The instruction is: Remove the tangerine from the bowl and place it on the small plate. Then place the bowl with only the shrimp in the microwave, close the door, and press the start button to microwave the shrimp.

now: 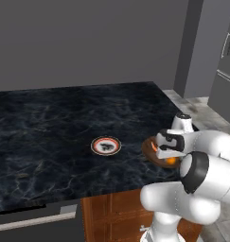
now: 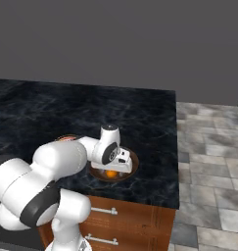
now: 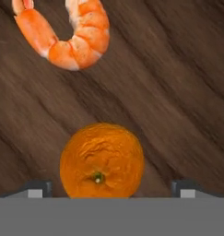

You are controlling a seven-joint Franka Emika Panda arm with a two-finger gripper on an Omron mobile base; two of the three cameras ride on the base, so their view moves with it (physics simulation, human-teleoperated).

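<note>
A brown wooden bowl (image 1: 148, 150) sits near the front right edge of the dark marble counter (image 1: 64, 123). Inside it lie an orange tangerine (image 3: 102, 159) and a curled pink shrimp (image 3: 69, 39), apart from each other on the bowl floor (image 3: 178, 92). My gripper (image 3: 112, 189) hangs open just above the bowl. One fingertip (image 3: 37, 188) stands to each side of the tangerine, not touching it. From the right base view the tangerine (image 2: 110, 173) peeks out under the hand (image 2: 115, 159). The small patterned plate (image 1: 106, 145) rests on the counter left of the bowl.
The counter ends just right of the bowl (image 2: 132, 164), above wooden drawers (image 2: 120, 220) and a tiled floor (image 2: 208, 162). A steel appliance (image 1: 225, 80) stands at the far right. A grey wall runs behind the counter.
</note>
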